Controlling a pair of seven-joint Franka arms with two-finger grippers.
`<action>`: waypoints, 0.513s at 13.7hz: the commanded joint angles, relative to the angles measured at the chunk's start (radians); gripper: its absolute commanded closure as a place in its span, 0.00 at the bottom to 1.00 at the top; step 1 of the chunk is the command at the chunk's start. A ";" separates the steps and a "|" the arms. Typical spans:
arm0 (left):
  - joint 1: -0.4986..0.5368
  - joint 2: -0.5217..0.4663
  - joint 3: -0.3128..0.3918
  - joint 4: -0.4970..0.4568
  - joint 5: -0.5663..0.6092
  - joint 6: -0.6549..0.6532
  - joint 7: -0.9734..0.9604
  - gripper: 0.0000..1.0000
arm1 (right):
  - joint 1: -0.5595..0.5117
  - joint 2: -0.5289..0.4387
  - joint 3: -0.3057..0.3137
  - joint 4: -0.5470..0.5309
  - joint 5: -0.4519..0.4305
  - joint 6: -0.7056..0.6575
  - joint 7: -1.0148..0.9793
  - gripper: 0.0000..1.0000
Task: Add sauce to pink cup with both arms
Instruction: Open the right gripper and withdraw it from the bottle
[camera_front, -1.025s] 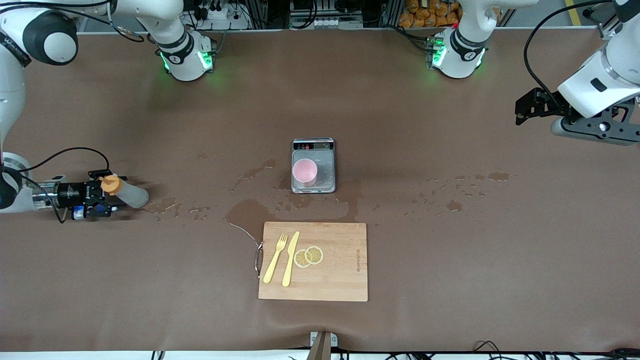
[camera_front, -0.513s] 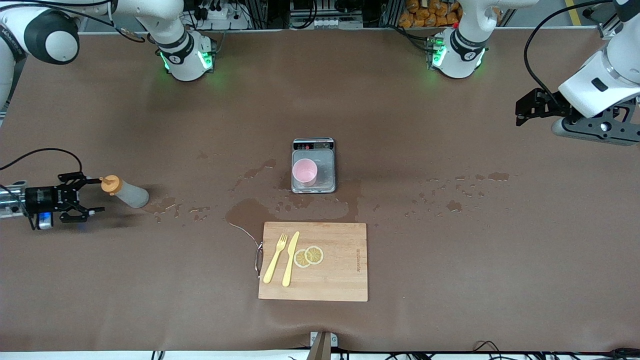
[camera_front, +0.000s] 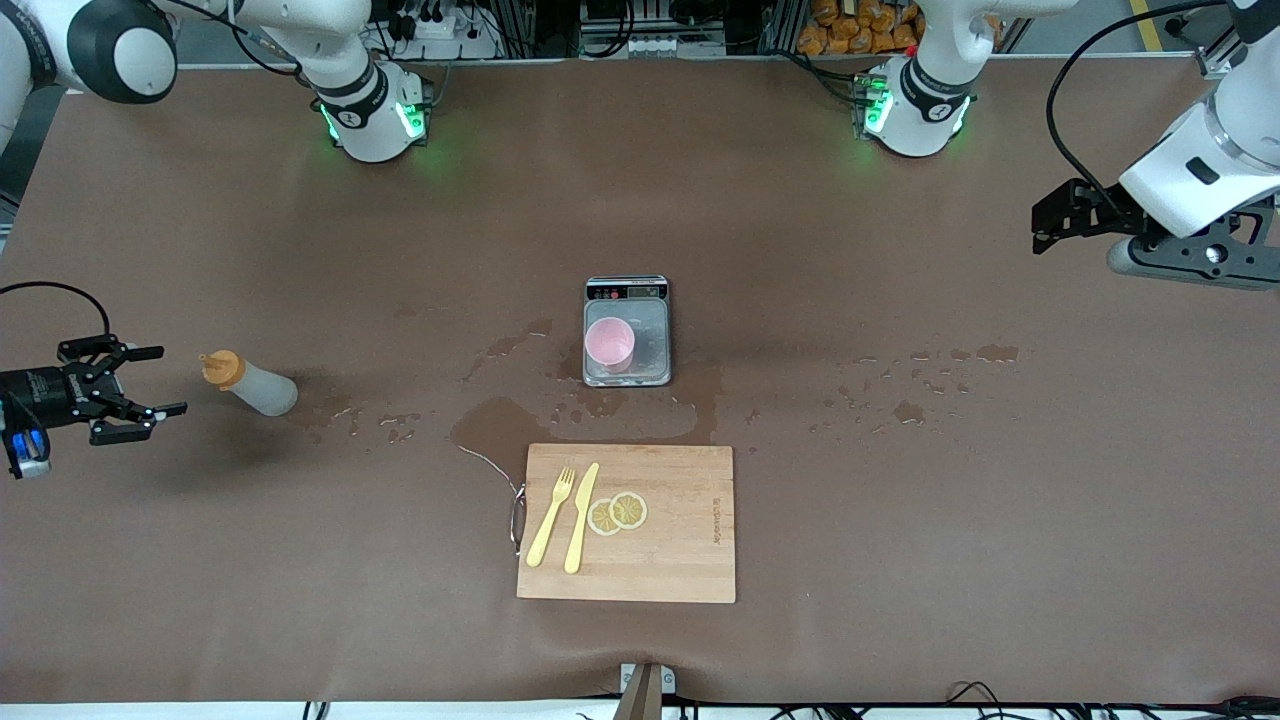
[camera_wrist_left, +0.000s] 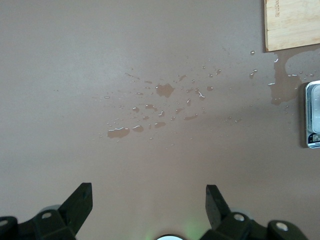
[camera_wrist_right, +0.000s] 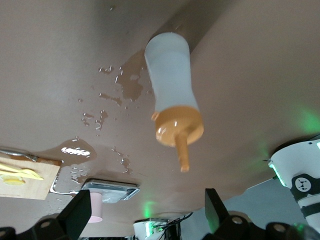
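Since a second ago the right gripper (camera_front: 150, 385) has let go of the sauce (camera_front: 252, 385) and backed away toward the right arm's end of the bench (camera_front: 900, 600), fingers spread and empty. Sauce stands alone near them, well apart from the pink cup (camera_front: 609, 345) on the scale (camera_front: 650, 330). At its own end the left gripper (camera_front: 1045, 225) waits, fingers released.

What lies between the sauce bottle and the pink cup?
In the front view, only wet spill patches on the table lie between the sauce bottle and the pink cup on the scale.
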 joint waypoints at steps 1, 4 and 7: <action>0.003 0.003 -0.004 0.009 0.011 0.005 -0.025 0.00 | 0.022 -0.065 -0.001 -0.010 -0.054 -0.023 0.007 0.00; 0.003 0.003 -0.004 0.009 0.011 0.007 -0.026 0.00 | 0.123 -0.109 -0.001 -0.011 -0.107 -0.024 -0.016 0.00; 0.004 0.003 -0.004 0.009 0.012 0.039 -0.026 0.00 | 0.189 -0.160 -0.003 -0.014 -0.119 -0.024 -0.072 0.00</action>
